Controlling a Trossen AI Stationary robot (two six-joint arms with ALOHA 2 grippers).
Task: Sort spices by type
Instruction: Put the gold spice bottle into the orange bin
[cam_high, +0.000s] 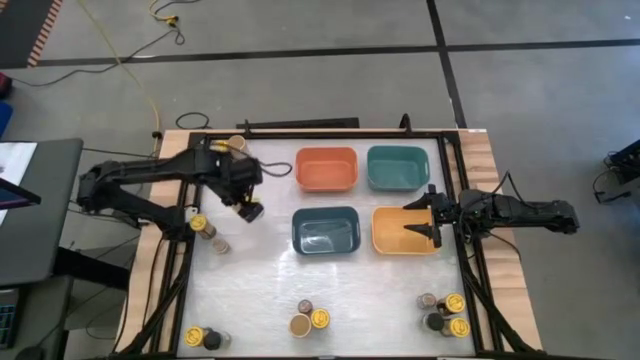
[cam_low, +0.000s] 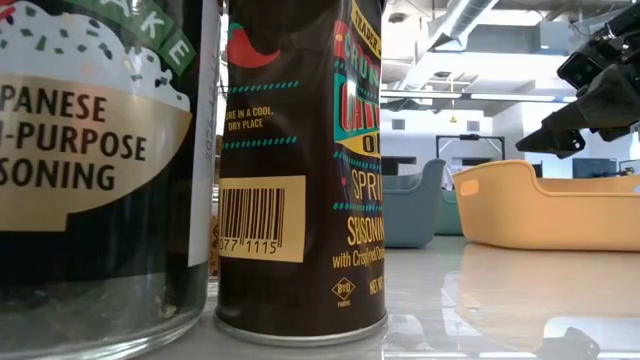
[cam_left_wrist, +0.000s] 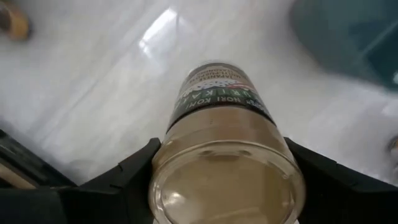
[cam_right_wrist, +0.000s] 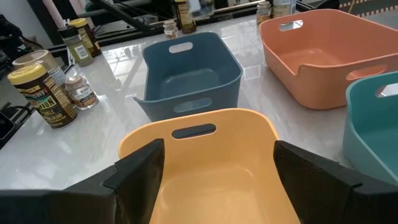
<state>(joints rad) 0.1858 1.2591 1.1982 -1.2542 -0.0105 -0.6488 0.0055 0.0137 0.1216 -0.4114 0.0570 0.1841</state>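
Clear glass jar (cam_left_wrist: 227, 162) clamped in left gripper (cam_high: 247, 207), carried above table (cam_high: 260, 290) at nine o'clock of blue bin (cam_high: 326, 230); right gripper (cam_high: 425, 219) spread wide, empty, over yellow bin (cam_high: 395, 240); next, likely: carry to matching bin, release.

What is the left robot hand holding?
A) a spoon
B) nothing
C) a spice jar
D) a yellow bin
C: in the left wrist view the left gripper has its two dark fingers closed on either side of a clear spice jar with a dark label.
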